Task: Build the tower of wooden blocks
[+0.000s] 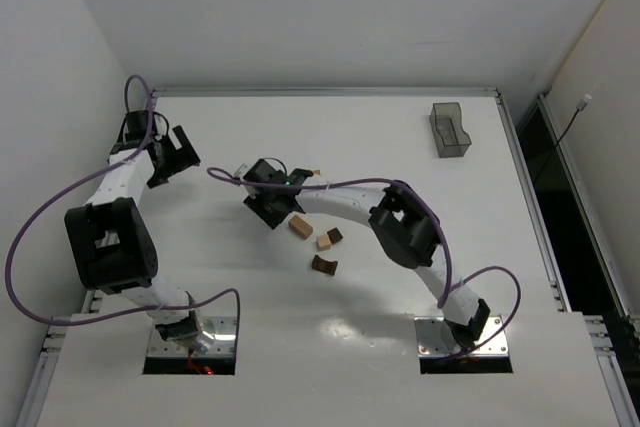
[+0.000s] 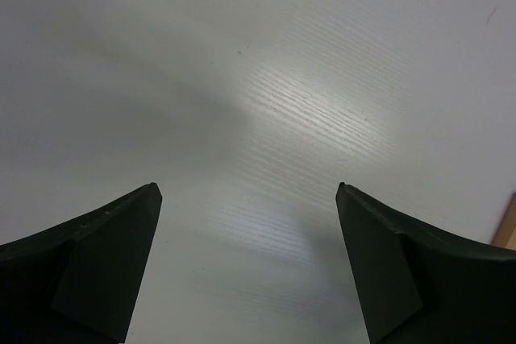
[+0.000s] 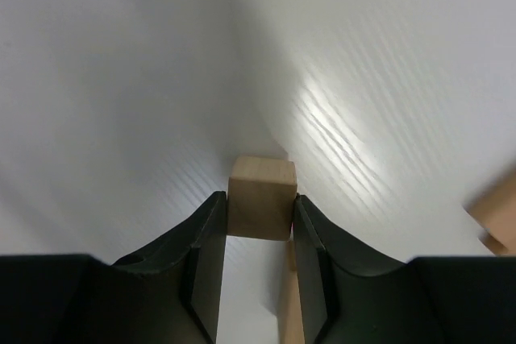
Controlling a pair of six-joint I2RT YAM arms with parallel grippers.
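No stacked tower shows; the blocks lie loose mid-table. In the top view there are a tan block (image 1: 300,226), a tan cube (image 1: 325,242) touching a dark cube (image 1: 336,235), and a dark arch piece (image 1: 323,266). My right gripper (image 1: 272,205) is just left of them. In the right wrist view it (image 3: 260,199) is shut on a tan cube (image 3: 260,197) low over the table, with a tan piece (image 3: 289,304) showing beneath and another tan block (image 3: 496,209) at the right edge. My left gripper (image 1: 178,155) (image 2: 248,191) is open and empty at the far left.
A clear grey plastic bin (image 1: 449,130) stands at the back right. Purple cables loop over both arms. The table's raised rim (image 1: 320,92) runs along the back. A tan sliver (image 2: 506,227) shows at the right edge of the left wrist view.
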